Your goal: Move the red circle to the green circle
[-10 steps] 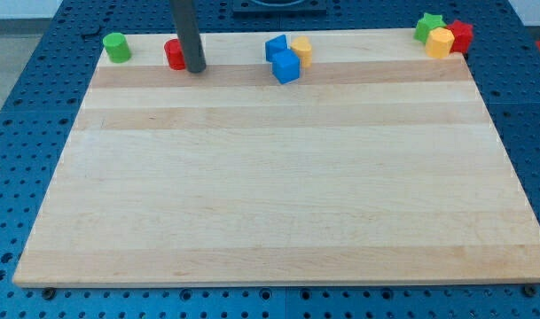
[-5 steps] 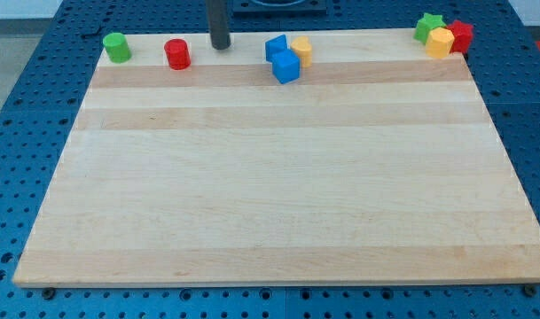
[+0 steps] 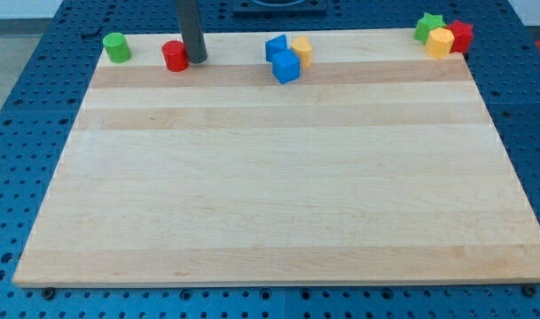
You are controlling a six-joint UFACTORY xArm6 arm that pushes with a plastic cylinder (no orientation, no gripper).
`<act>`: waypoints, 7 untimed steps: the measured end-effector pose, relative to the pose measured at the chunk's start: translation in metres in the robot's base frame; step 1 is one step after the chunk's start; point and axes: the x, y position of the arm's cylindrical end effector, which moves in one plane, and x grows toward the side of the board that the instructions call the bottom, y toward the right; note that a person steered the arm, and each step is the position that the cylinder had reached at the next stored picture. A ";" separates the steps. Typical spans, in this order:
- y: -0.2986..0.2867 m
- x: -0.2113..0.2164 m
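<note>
The pale wooden board (image 3: 278, 177) lies bare across its near part. At its far edge, my tip (image 3: 197, 60) touches the right side of the red circle block (image 3: 174, 56); there is no pincer, so it holds nothing. The green circle block (image 3: 117, 47) stands apart, further left in the far-left corner.

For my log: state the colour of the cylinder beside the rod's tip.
Red, clear in the camera view.

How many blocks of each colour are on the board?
Green: 2, the green circle and the green star
Red: 2, the red circle and the red block
Blue: 2
Yellow: 2
Total: 8
</note>
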 end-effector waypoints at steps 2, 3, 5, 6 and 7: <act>-0.025 0.000; -0.029 0.000; -0.059 0.003; -0.078 0.005; -0.083 0.011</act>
